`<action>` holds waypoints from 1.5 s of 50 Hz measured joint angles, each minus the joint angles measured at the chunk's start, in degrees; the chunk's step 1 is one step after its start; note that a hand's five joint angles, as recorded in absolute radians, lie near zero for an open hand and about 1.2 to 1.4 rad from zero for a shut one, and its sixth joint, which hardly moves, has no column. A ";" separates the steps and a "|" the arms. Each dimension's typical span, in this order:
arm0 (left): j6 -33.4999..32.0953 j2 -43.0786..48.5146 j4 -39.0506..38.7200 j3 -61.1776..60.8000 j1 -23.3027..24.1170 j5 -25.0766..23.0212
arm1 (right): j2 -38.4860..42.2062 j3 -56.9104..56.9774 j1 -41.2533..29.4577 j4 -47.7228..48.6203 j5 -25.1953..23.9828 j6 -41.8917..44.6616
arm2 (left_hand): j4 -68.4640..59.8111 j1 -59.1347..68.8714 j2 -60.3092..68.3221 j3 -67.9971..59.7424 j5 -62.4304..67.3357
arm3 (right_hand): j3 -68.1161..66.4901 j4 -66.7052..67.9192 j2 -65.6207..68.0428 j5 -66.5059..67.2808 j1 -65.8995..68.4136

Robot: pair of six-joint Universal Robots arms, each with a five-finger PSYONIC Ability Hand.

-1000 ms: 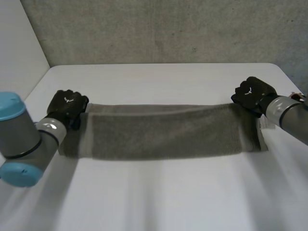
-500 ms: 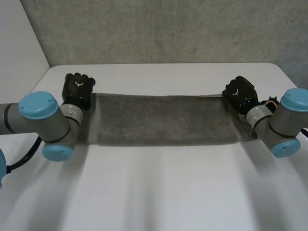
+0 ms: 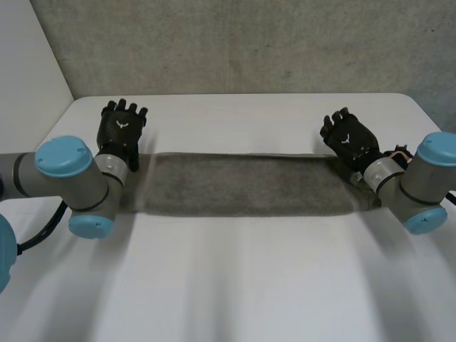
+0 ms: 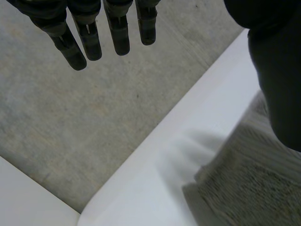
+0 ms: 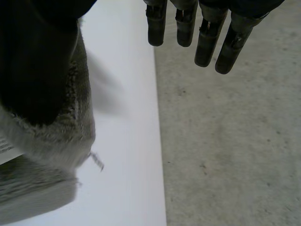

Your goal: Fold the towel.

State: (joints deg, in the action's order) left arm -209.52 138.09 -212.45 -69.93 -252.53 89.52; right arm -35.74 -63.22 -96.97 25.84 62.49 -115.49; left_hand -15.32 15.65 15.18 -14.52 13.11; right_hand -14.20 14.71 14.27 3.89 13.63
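Note:
A grey towel (image 3: 246, 185), folded into a long strip, lies flat across the white table (image 3: 235, 285). My left hand (image 3: 121, 128) hovers at the strip's far left corner with its fingers (image 4: 87, 40) straight and spread, holding nothing. The towel's corner (image 4: 249, 183) lies below the thumb. My right hand (image 3: 350, 139) is at the far right corner, also open, its fingers (image 5: 204, 33) straight. There the towel's end (image 5: 61, 136) bunches up against the thumb (image 5: 37, 70), but nothing pinches it.
The table's far edge (image 3: 235, 95) runs just beyond both hands, with grey concrete (image 3: 235, 43) behind it. A white panel (image 3: 28, 71) stands at the far left. Both arms' elbows rest low at the strip's two ends.
Both hands have gone from curled on the towel's far corners to open, letting go. The towel has settled flat and the hands now sit slightly farther back.

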 measured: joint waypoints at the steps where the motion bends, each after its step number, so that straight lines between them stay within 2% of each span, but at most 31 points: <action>1: 0.06 -0.71 0.07 -0.19 0.09 0.05 | -0.84 -0.23 -0.03 0.01 0.24 -0.88 | 0.00 -0.03 0.00 0.01 -0.03 | 0.00 0.00 0.00 0.00 0.00; 5: 0.27 -3.59 0.28 -1.21 0.27 0.12 | -4.92 -1.57 -0.17 0.04 1.78 -5.09 | 0.00 -0.09 0.00 0.02 -0.19 | 0.00 0.00 0.00 0.00 -0.03; 13: 1.00 -11.20 0.54 -6.26 0.30 -0.17 | -17.22 -7.43 0.00 -2.00 7.08 -21.39 | 0.00 -0.22 -0.01 0.26 -0.20 | 0.00 0.00 0.00 0.00 -0.26; 18: 1.84 -15.13 0.55 -11.68 0.22 -0.51 | -24.43 -11.27 0.50 -9.37 7.80 -32.11 | 0.00 -0.26 -0.01 0.26 -0.21 | 0.00 0.00 0.00 0.00 -0.27; 22: 2.17 -16.74 0.56 -15.05 0.07 -0.76 | -26.94 -12.24 1.70 -16.64 7.52 -35.85 | 0.00 -0.27 -0.01 0.26 -0.21 | -2.15 1.61 2.08 2.63 2.60; 27: 2.26 -17.85 0.56 -17.50 -0.29 -0.92 | -27.50 -11.84 3.63 -23.33 7.00 -36.31 | 0.00 -0.27 -0.01 0.26 -0.20 | -4.38 4.29 4.10 6.17 5.52; 34: 2.31 -18.17 0.55 -18.10 -0.62 -1.00 | -25.86 -10.37 5.13 -24.83 7.53 -31.92 | 0.00 -0.28 -0.01 0.26 -0.21 | -5.33 5.40 4.53 7.58 6.70; 42: 3.22 -19.31 0.55 -18.84 -0.61 -1.09 | -23.92 -11.09 5.06 -19.80 14.35 -19.53 | 0.00 -0.28 -0.01 0.26 -0.20 | -5.33 5.40 4.53 7.37 6.70; 49: 4.28 -20.57 0.59 -19.47 -0.52 -1.41 | -23.85 -12.78 4.82 -17.95 17.39 -16.95 | 0.00 -0.29 -0.01 0.26 -0.21 | -7.49 7.32 6.44 9.26 8.43; 55: 4.46 -21.92 0.60 -21.03 -0.54 -1.60 | -25.20 -17.09 4.60 -20.80 15.63 -19.07 | 0.00 -0.30 -0.01 0.26 -0.20 | -13.34 13.15 13.08 14.29 13.72; 65: 4.54 -23.62 0.56 -24.21 -0.41 -2.68 | -27.71 -25.56 5.28 -24.30 7.23 -26.51 | 0.00 -0.31 -0.01 0.26 -0.20 | -13.53 13.20 13.10 14.62 14.28; 75: 6.05 -23.79 0.55 -25.24 -0.08 -3.01 | -24.08 -25.70 5.49 -22.17 6.28 -26.85 | 0.00 -0.31 -0.01 0.26 -0.21 | -20.12 19.44 19.74 20.65 20.82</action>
State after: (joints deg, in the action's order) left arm -203.47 114.30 -211.90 -95.17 -252.61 86.51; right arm -59.82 -88.92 -91.48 3.67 68.77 -142.35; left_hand -15.32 15.34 15.17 -14.26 12.90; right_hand -34.32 34.15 34.01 24.54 34.45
